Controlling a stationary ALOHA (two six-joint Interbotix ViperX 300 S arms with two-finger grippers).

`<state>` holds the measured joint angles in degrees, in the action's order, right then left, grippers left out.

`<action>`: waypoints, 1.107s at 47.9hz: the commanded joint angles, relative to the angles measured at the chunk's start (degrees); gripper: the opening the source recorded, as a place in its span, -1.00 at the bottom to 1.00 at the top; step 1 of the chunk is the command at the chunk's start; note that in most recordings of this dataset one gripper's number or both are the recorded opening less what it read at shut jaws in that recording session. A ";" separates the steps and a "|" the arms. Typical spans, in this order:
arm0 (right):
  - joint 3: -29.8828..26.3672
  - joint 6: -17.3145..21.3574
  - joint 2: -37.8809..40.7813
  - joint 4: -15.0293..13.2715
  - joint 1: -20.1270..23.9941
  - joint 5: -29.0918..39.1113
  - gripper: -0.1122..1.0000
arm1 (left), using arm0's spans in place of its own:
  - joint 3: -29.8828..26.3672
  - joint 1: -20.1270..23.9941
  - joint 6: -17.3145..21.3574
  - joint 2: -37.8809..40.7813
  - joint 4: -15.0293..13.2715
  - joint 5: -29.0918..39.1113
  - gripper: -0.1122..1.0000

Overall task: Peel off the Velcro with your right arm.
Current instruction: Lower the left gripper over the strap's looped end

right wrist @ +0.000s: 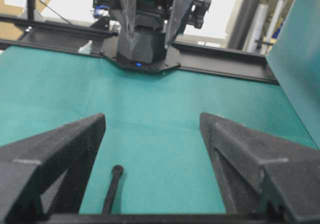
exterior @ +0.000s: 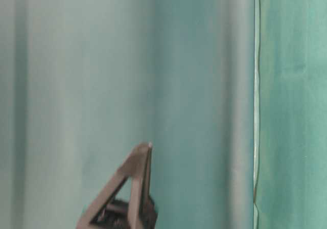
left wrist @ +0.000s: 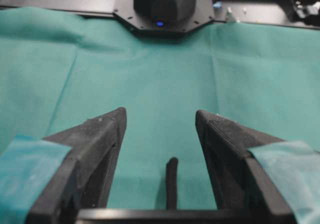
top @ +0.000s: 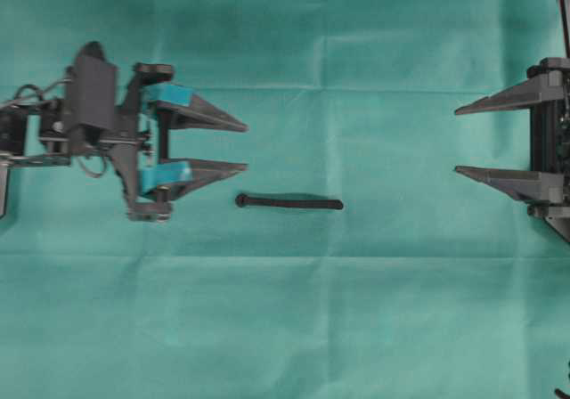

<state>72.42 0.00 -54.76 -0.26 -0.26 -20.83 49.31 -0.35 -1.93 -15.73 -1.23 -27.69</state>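
Observation:
The Velcro point(top: 289, 202) is a thin black strap lying flat on the green cloth, its rounded end pointing left. My left gripper point(top: 247, 145), with teal finger parts, stands open just up and left of that end, not touching it. At the far right my all-black right gripper point(top: 456, 140) is open, well apart from the strap. In the left wrist view the Velcro point(left wrist: 172, 183) shows between the fingers, nearer the right one. Through the right wrist camera the Velcro point(right wrist: 113, 188) lies near the left finger, rounded end away. Both pairs of jaws hold nothing.
Green cloth point(top: 294, 319) covers the whole table, with fold lines across it. A green curtain point(exterior: 204, 86) fills the table-level view, where one finger tip point(exterior: 143, 167) pokes up. The opposite arm's base point(right wrist: 145, 44) and black rails line the far edge.

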 commanded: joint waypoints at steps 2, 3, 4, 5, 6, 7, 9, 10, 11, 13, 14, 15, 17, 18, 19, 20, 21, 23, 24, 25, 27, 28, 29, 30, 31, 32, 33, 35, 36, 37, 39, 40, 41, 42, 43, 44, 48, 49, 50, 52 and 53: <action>-0.44 0.00 0.44 0.00 -0.18 -0.53 0.06 | -3.78 -0.26 0.09 2.55 0.00 -0.62 0.26; -0.44 0.00 0.44 0.00 -0.18 -0.53 0.06 | -4.13 -0.26 0.09 2.90 -0.09 -0.53 0.26; -0.44 0.00 0.44 -0.09 -0.18 -0.53 0.06 | -4.48 -0.26 0.09 3.34 0.00 -0.44 0.26; -0.44 0.00 0.44 -0.09 -0.09 -0.53 0.06 | -4.83 -0.26 0.09 3.69 0.00 -0.35 0.25; -0.44 0.00 0.44 0.00 -0.18 -0.53 0.06 | -5.19 -0.26 0.09 4.04 0.00 -0.35 0.25; -0.44 0.00 0.44 -0.09 -0.18 -0.53 0.06 | -5.45 -0.35 0.09 4.39 0.00 -0.18 0.25; -0.35 -0.09 0.44 -0.09 -0.18 -0.53 0.06 | -6.06 -0.35 0.00 5.10 -0.09 0.09 0.25; -0.35 -0.09 0.44 -0.09 -0.18 -0.53 0.06 | -6.24 -0.35 0.00 5.27 0.00 0.26 0.25; -0.35 -0.09 0.44 0.00 -0.18 -0.53 0.06 | -6.50 -0.35 0.00 5.54 0.00 0.53 0.25; -0.35 -0.09 0.44 -0.09 -0.18 -0.53 0.06 | -6.94 -0.35 -0.09 5.89 -0.09 1.23 0.25; -0.35 -0.09 0.44 -0.09 -0.18 -0.53 0.06 | -7.21 -0.35 -0.09 5.98 0.00 1.67 0.25; -0.26 -0.09 0.44 -0.09 -0.18 -0.53 0.06 | -7.47 -0.35 -0.09 6.06 0.00 2.29 0.25; -0.18 -0.09 0.44 -0.09 -0.18 -0.53 0.06 | -8.00 -0.44 -0.09 6.15 -0.09 3.69 0.25; -0.18 -0.09 0.44 -0.09 -0.18 -0.53 0.06 | -8.26 -0.44 -0.09 6.24 -0.09 4.57 0.25; -0.18 -0.09 0.44 -0.09 -0.18 -0.53 0.06 | -8.53 -0.53 -0.09 6.33 0.00 5.45 0.25; -0.18 -0.09 0.44 -0.09 -0.18 -0.53 0.06 | -8.88 -0.53 -0.09 6.33 0.00 6.42 0.25; -0.26 -0.09 0.44 -0.09 -0.18 -0.53 0.06 | -9.23 -0.62 -0.09 6.33 0.00 7.56 0.25; -0.18 -0.09 0.44 0.00 -0.18 -0.53 0.06 | -10.11 -0.79 -0.09 6.42 0.00 10.28 0.25; -0.18 -0.09 0.44 -0.09 -0.18 -0.53 0.06 | -10.55 -0.88 0.00 6.50 -0.09 11.51 0.25; -0.18 -0.09 0.44 -0.09 -0.18 -0.53 0.06 | -10.90 -0.88 0.00 6.50 0.00 12.83 0.25; -0.18 -0.09 0.44 0.00 -0.18 -0.53 0.06 | -11.69 -1.14 0.00 6.50 0.00 15.56 0.25; -0.18 -0.09 0.44 -0.09 -0.18 -0.62 0.06 | -12.13 -1.23 0.00 6.59 -0.09 16.96 0.25; -0.18 -0.09 0.44 -0.09 -0.09 -0.53 0.06 | -12.57 -1.32 0.00 6.68 -0.09 18.28 0.25; -0.18 -0.09 0.44 0.00 -0.18 -0.53 0.06 | -12.92 -1.41 0.00 6.68 -0.09 19.51 0.25; -0.18 -0.09 0.44 -0.09 -0.18 -0.53 0.06 | -13.45 -1.49 0.00 6.86 -0.09 20.92 0.25; -0.26 -0.09 0.44 -0.09 -0.18 -0.62 0.06 | -13.80 -1.58 -0.09 6.94 0.00 22.15 0.25; -0.26 -0.09 0.44 -0.09 -0.18 -0.53 0.06 | -14.24 -1.67 0.00 7.12 0.00 23.47 0.25; -0.26 -0.09 0.53 -0.09 -0.18 -0.62 0.06 | -15.38 -1.85 -0.09 7.47 0.00 26.37 0.25; -0.18 -0.09 0.62 -0.09 -0.18 -0.62 0.06 | -15.73 -2.02 -0.09 7.65 0.00 27.60 0.25; -0.26 -0.09 0.70 -0.09 -0.18 -0.53 0.06 | -16.17 -2.11 -0.09 7.91 0.00 28.74 0.25; -0.18 -0.09 0.88 -0.09 -0.18 -0.62 0.06 | -17.05 -2.29 -0.09 8.35 0.00 30.85 0.25; -0.18 -0.09 0.97 -0.09 -0.09 -0.70 0.06 | -17.49 -2.37 -0.09 8.70 0.00 31.82 0.25; -0.18 -0.09 1.05 0.00 -0.18 -0.79 0.06 | -18.02 -2.55 -0.09 8.96 0.00 32.78 0.25; -0.18 -0.09 1.14 -0.09 -0.18 -0.88 0.06 | -18.46 -2.55 -0.09 9.23 -0.09 33.66 0.25; -0.26 -0.09 1.23 -0.09 -0.18 -0.97 0.06 | -18.81 -2.55 -0.09 9.58 0.00 34.54 0.25; -0.26 -0.09 1.41 -0.09 -0.18 -1.05 0.06 | -19.16 -2.55 -0.09 9.84 0.00 35.33 0.25; -0.26 -0.09 1.76 -0.09 -0.18 -1.41 0.06 | -20.48 -2.55 0.00 11.34 0.00 37.53 0.25; -0.18 -0.09 1.85 -0.09 -0.18 -1.41 0.06 | -20.65 -2.64 0.00 11.60 0.00 37.88 0.25; -0.26 0.00 1.85 -0.09 -0.18 -1.41 0.06 | -20.83 -2.64 0.00 11.95 0.00 38.14 0.25; -0.26 0.00 1.93 0.00 -0.18 -1.41 0.06 | -21.09 -2.55 0.00 12.39 0.00 38.32 0.25; -0.26 0.00 2.02 -0.09 -0.18 -1.41 0.06 | -21.27 -2.55 0.00 12.66 0.00 38.41 0.25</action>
<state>72.86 0.00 -53.35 -0.26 -0.35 -21.53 29.97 -2.64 -2.02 -3.08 -1.23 10.28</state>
